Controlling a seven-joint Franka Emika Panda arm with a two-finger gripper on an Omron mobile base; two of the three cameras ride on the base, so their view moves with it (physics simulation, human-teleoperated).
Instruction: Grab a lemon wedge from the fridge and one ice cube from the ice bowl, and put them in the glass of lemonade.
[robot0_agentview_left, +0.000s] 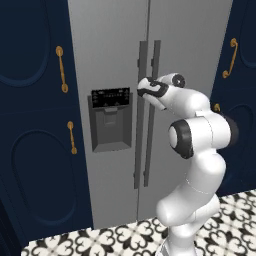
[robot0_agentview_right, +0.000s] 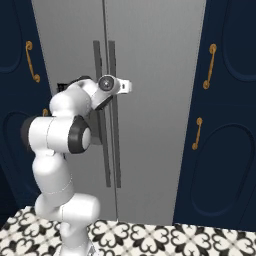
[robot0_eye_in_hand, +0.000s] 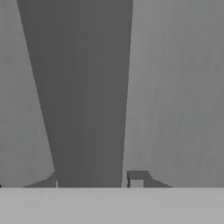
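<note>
The end effector (robot0_eye_in_hand: 94, 179) is clenched around a long dark vertical handle (robot0_eye_in_hand: 85, 96) of the tall grey steel fridge (robot0_agentview_left: 110, 45), doors shut, probably because the lemon wedge is inside
</note>
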